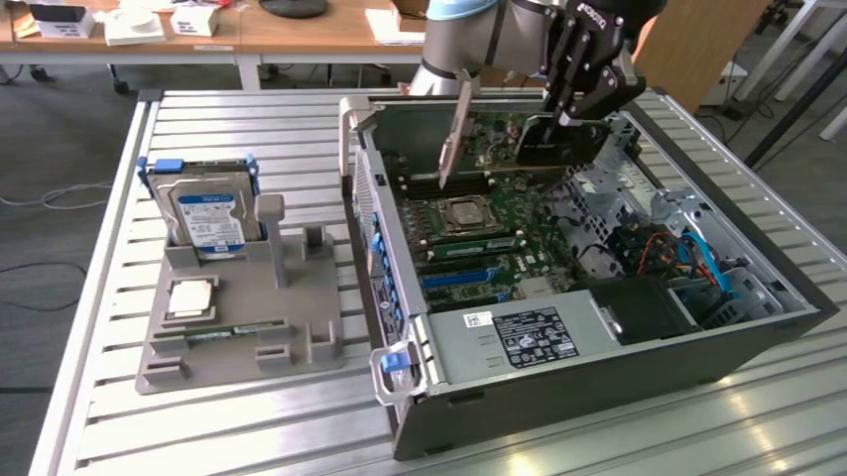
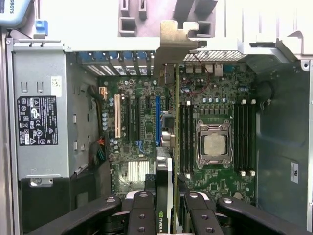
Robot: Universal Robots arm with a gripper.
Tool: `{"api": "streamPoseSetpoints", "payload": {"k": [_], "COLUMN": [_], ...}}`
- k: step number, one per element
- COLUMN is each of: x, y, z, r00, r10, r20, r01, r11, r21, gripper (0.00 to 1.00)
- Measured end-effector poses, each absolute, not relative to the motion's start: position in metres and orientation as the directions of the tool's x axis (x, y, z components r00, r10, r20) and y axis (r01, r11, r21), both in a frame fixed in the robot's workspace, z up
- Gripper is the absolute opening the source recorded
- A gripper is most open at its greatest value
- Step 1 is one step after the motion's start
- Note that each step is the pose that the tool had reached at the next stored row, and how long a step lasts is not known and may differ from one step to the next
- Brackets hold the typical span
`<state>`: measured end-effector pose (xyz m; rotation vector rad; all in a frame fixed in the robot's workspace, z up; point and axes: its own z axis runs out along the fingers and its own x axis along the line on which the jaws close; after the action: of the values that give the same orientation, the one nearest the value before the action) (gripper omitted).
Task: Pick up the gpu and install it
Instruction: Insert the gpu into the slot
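The end effector (image 1: 582,111) pinches the gpu (image 1: 553,144) between its fingers (image 2: 142,210), one on each face of the card. The gpu hangs edge-down over the far part of the open case (image 1: 569,397), above the board (image 1: 510,253) and apart from it. Its pale bracket (image 1: 457,129) slants down towards the exterior view's left. In the wrist view the card is seen edge-on, running from the fingers to the bracket at the case's rear wall.

The gpu looks light, thin and stiff, but fragile. Its faces carry small parts, and its contact edge should not be scraped or knocked. I judge the flat faces near the upper edge, where it is gripped now, to be the sound place to hold it. The bracket is thin metal and would likely twist in a grip. The smooth faces could slip if the card is pushed hard against a slot.

The case lies on its side on the surface (image 1: 238,426). It holds the board with a processor clamped in its socket (image 1: 466,211), blue slots (image 1: 463,278), a power supply (image 1: 523,337) at the near end, and cables.

On the exterior view's left, a grey holder (image 1: 298,307) carries a drive (image 1: 205,213) standing upright, a chip (image 1: 192,297) and a memory stick (image 1: 218,332).
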<state>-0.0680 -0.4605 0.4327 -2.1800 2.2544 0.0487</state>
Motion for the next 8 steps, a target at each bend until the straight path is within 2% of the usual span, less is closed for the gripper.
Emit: {"api": "streamPoseSetpoints", "payload": {"k": [8], "x": [-0.0687], "y": [-0.4605], "z": [0.429], "r00": [-0.035], "r10": [-0.999], "r20": [-0.027], "r01": [-0.999], "r11": [0.035], "r21": [0.008], "gripper": [0.27]}}
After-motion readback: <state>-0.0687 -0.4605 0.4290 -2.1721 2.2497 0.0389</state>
